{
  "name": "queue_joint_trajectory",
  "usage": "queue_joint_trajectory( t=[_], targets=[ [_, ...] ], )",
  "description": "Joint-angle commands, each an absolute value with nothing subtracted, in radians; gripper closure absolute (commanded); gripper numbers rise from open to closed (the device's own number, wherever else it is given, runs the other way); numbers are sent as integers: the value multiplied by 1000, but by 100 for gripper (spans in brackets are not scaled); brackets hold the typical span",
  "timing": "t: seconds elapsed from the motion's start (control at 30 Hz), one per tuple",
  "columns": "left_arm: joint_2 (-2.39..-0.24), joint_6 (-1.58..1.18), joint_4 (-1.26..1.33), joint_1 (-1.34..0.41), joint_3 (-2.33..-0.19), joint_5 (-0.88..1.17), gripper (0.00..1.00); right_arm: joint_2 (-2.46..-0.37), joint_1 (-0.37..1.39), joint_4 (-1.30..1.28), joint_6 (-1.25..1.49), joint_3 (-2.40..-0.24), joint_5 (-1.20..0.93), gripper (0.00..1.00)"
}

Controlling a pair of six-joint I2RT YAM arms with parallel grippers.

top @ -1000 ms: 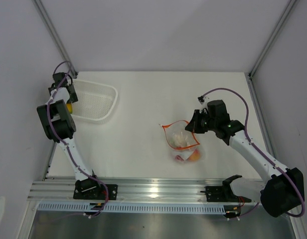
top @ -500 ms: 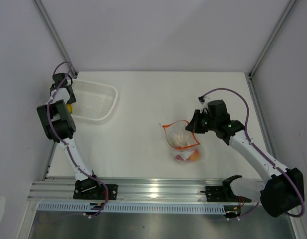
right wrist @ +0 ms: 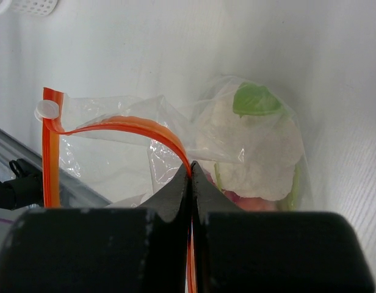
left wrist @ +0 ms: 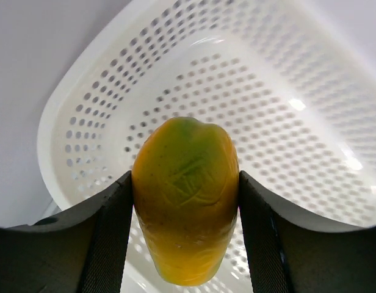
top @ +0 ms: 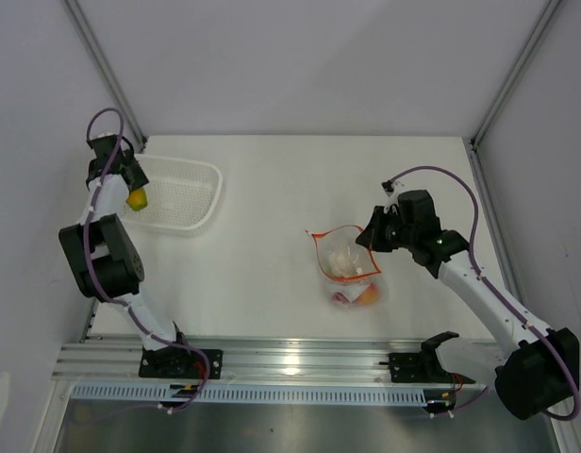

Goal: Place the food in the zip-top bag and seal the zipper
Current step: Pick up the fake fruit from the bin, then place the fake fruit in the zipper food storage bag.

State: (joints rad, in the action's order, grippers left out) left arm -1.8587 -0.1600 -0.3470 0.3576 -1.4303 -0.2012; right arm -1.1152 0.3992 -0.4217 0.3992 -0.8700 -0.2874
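While in left claw (left wrist: 184,180), mango (left wrist: 185,210) lengthwise (green-end outward)

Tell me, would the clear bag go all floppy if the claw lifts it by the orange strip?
Probably floppy: the bag is thin and crinkled, and its orange strip curves loosely from the right claw pinching it. It would likely sag at the bottom, where the white-and-green vegetable sits.

Glossy perforated white plastic basket (left wrist: 285,91); smooth, waxy mango (left wrist: 185,195); clear, crinkly plastic zip-top bag (right wrist: 105,149).
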Motion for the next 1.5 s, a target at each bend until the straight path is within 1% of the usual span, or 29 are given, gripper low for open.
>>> queue_joint_trajectory(
  t=[0.0, 0.17, 0.23, 0.27, 0.3, 0.33, 0.4, 0.43, 0.5, 0.53, 0.57, 0.63, 0.7, 0.77, 0.87, 0.9, 0.93, 1.03, 1.2, 1.3, 1.47],
  targets=[
    [-1689, -288, -311, 295, -1416, -71, 99, -1092, 394, -445, 388, -897, -213, 100],
    [-1496, -396, -308, 200, -1342, 63, 99, -1092, 394, -471, 405, -933, -187, 100],
    [-1439, -458, -290, 148, -1286, 170, 99, -1095, 396, -480, 414, -946, -176, 100],
    [-1407, -477, -235, 128, -1264, 210, 99, -1097, 399, -485, 422, -953, -172, 100],
    [-1338, -504, -200, 105, -1184, 256, 99, -1098, 400, -489, 431, -968, -167, 100],
    [-1304, -514, -169, 44, -1157, 312, 99, -1098, 405, -497, 434, -976, -154, 100],
    [-1244, -525, -129, -35, -1106, 354, 99, -1091, 416, -521, 451, -997, -135, 100],
    [-1194, -528, -115, -105, -1076, 376, 99, -1085, 431, -529, 456, -1003, -112, 100],
    [-1148, -541, -110, -171, -1062, 413, 100, -1065, 446, -551, 474, -1015, -92, 100],
    [-1109, -549, -88, -239, -1054, 429, 99, -1059, 452, -555, 479, -1022, -80, 100],
    [-1095, -560, -72, -265, -1033, 481, 100, -1052, 463, -563, 485, -1023, -68, 100],
    [-1066, -598, -51, -364, -1023, 488, 99, -1046, 472, -571, 500, -1029, -61, 100],
    [-1066, -621, -29, -432, -1020, 505, 99, -1043, 485, -578, 509, -1026, -46, 100],
    [-1078, -637, -6, -541, -1016, 508, 99, -1037, 495, -584, 518, -1017, -25, 100],
    [-1107, -637, 99, -726, -970, 479, 99, -1002, 502, -574, 540, -988, -15, 100],
    [-1118, -631, 116, -727, -963, 465, 99, -1002, 505, -574, 546, -985, -15, 100],
    [-1127, -627, 127, -783, -960, 454, 99, -997, 506, -574, 551, -986, -17, 100],
    [-1163, -611, 166, -862, -954, 404, 99, -993, 515, -594, 557, -1000, -11, 100],
    [-1250, -621, 146, -914, -1008, 354, 99, -968, 520, -614, 564, -1005, 0, 100],
    [-1285, -652, 193, -914, -1020, 353, 99, -960, 520, -609, 574, -999, 0, 100],
    [-1350, -655, 144, -914, -1080, 312, 99, -963, 522, -607, 569, -999, -2, 100]
  ],
)
